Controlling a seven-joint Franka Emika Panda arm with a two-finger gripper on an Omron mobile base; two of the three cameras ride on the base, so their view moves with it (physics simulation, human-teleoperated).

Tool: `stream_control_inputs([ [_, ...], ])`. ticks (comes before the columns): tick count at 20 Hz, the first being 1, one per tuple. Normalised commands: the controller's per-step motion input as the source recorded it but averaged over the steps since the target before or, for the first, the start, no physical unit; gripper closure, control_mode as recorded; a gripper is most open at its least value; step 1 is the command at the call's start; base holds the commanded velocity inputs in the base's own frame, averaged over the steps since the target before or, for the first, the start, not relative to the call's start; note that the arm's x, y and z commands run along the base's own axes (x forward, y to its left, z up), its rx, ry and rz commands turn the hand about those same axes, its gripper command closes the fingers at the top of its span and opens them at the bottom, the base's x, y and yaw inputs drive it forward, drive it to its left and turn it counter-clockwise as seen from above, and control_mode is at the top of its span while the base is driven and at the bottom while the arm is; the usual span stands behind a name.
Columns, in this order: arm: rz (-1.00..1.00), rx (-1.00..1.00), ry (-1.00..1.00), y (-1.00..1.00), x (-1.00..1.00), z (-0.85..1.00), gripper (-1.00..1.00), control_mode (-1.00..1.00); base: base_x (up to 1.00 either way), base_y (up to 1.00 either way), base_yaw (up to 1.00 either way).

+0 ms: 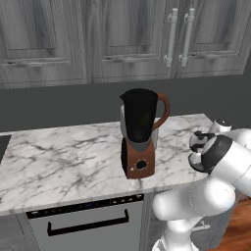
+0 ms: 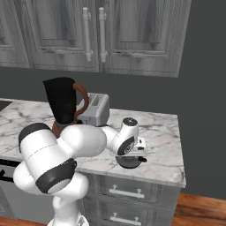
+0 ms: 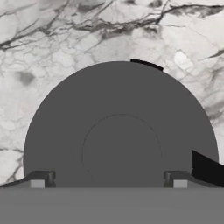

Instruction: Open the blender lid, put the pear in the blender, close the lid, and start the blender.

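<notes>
My claw [image 3: 109, 179] hangs straight over the blender lid [image 3: 121, 131], its two tips spread wide apart, one at each side of the disc's raised central knob, pinching nothing. From the hand view the lid is a flat, dark grey round with a faint circle marking that knob, and a thin dark edge peeks out at its far rim; the white, grey-veined marble of the table [image 3: 65, 39] shows beyond it. Whether my tips touch the lid I cannot tell.

The right base view gives what the hand view does not: the lid [image 2: 130, 161] lies flat on the table [image 2: 163, 154] near its front edge, off the jar, with my wrist bent down over it. Behind my forearm stands a grey toaster [image 2: 95, 110], and just left of it the blender [image 2: 64, 103], partly hidden by my elbow.

The left base view shows the blender [image 1: 139, 135] whole: a near-black tapered jar, open at the top, a curved brown handle on its right side, and a reddish-brown base with a round black knob facing forward. It stands upright near the table's [image 1: 59, 162] front edge, well to the left of my wrist. Below the table there is a dishwasher front [image 1: 88, 223] with a dark handle, and grey cabinet doors [image 1: 132, 39] hang on the wall behind
</notes>
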Motion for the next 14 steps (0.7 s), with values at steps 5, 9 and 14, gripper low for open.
stream_control_inputs([
  [5, 0.0, 0.0, 0.01, 0.0, 0.3, -0.27, -1.0, -1.0, 0.0, 0.0, 0.0],
  [9, 0.0, 0.0, 0.0, 0.0, 0.26, -0.27, -1.0, -1.0, 0.0, 0.0, 0.0],
  [14, 0.0, -0.04, 0.0, 0.14, -0.01, -0.74, -1.0, -1.0, 0.0, 0.0, 0.0],
])
